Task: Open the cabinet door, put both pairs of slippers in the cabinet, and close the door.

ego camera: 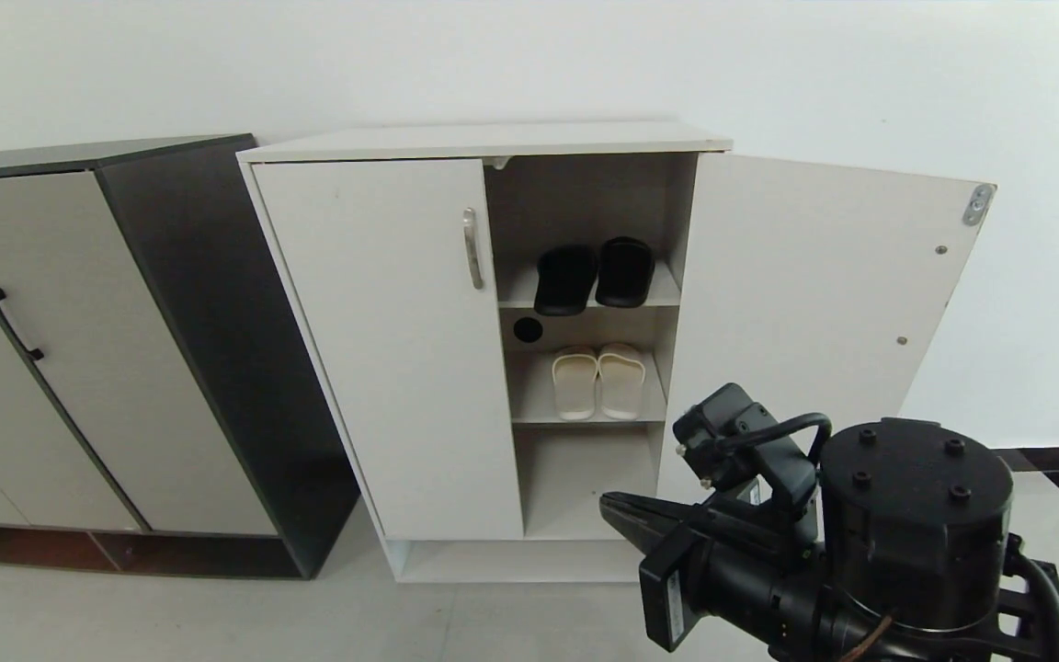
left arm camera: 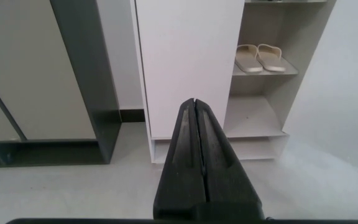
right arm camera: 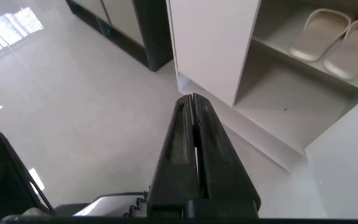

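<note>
The white cabinet (ego camera: pixel 373 340) stands with its right door (ego camera: pixel 805 303) swung wide open and its left door shut. A black pair of slippers (ego camera: pixel 594 274) rests on the upper shelf. A cream pair of slippers (ego camera: pixel 599 380) lies on the middle shelf, also seen as cream slippers (left arm camera: pixel 260 58) and cream slippers (right arm camera: pixel 331 38). My right gripper (ego camera: pixel 610 506) hovers low in front of the open compartment, shut and holding nothing; it shows as the right gripper (right arm camera: pixel 195 102). My left gripper (left arm camera: pixel 194 104) is shut and empty, facing the closed left door from a distance.
A grey and dark cabinet (ego camera: pixel 79 368) stands to the left of the white one, close beside it. The open door juts out toward the right. The bottom shelf (ego camera: pixel 585 478) holds nothing. Pale floor (ego camera: pixel 217 616) spreads out in front.
</note>
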